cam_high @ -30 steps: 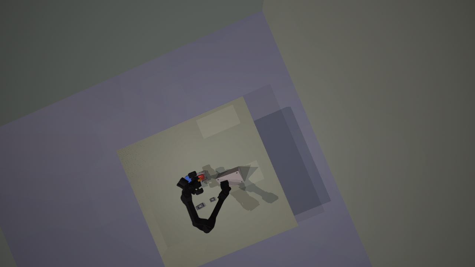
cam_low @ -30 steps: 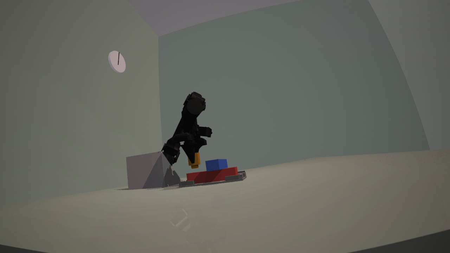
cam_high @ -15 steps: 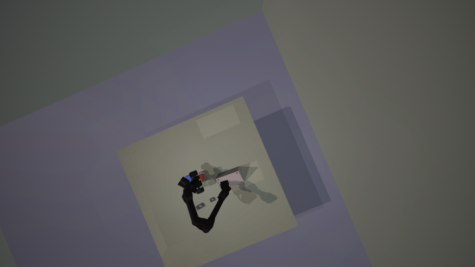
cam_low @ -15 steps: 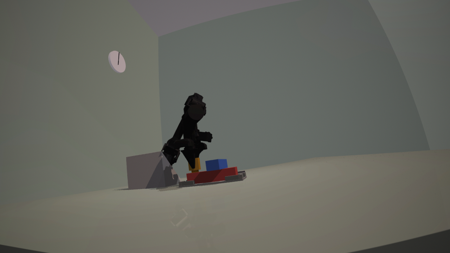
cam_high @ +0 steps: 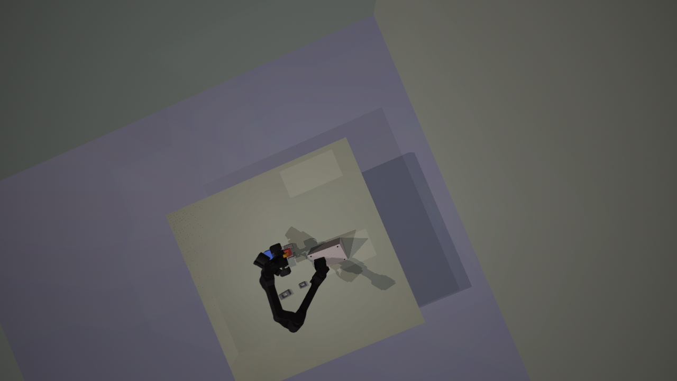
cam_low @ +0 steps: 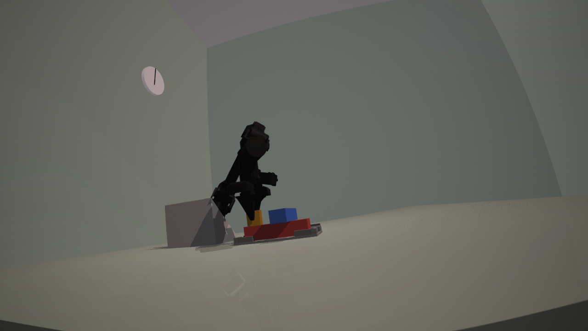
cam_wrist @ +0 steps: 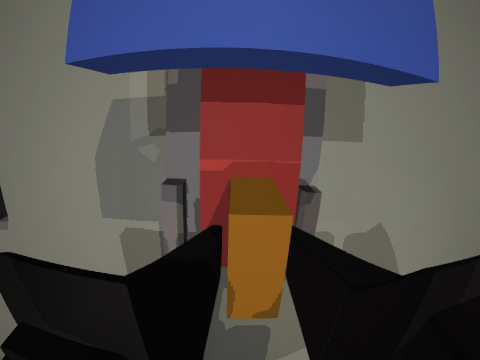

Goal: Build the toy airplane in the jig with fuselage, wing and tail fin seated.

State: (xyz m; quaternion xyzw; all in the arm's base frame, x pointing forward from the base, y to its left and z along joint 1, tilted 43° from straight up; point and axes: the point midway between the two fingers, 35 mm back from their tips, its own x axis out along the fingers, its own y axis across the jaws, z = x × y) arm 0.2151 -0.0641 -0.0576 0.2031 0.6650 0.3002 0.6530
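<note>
The red fuselage (cam_high: 287,251) (cam_low: 279,231) (cam_wrist: 252,130) lies flat in the grey cradle (cam_low: 306,233) (cam_wrist: 173,215). The blue wing (cam_high: 268,254) (cam_low: 282,216) (cam_wrist: 250,30) sits across the fuselage; its tab is hidden. The orange tail fin (cam_high: 285,256) (cam_low: 258,218) (cam_wrist: 257,265) stands upright on the fuselage near its tail. Its tab is out of sight and no gap shows beneath it in the exterior view. My gripper (cam_low: 254,214) (cam_wrist: 252,236) is slightly open around the fin, with a thin gap at the left finger; the right finger is very near it or touching.
A pale box (cam_high: 329,254) (cam_low: 187,226) stands close beyond the tail end of the cradle. Two small grey holders, one larger (cam_high: 284,294) and one smaller (cam_high: 302,284), lie on the table between the arm's links. A clock (cam_low: 152,80) hangs on the wall.
</note>
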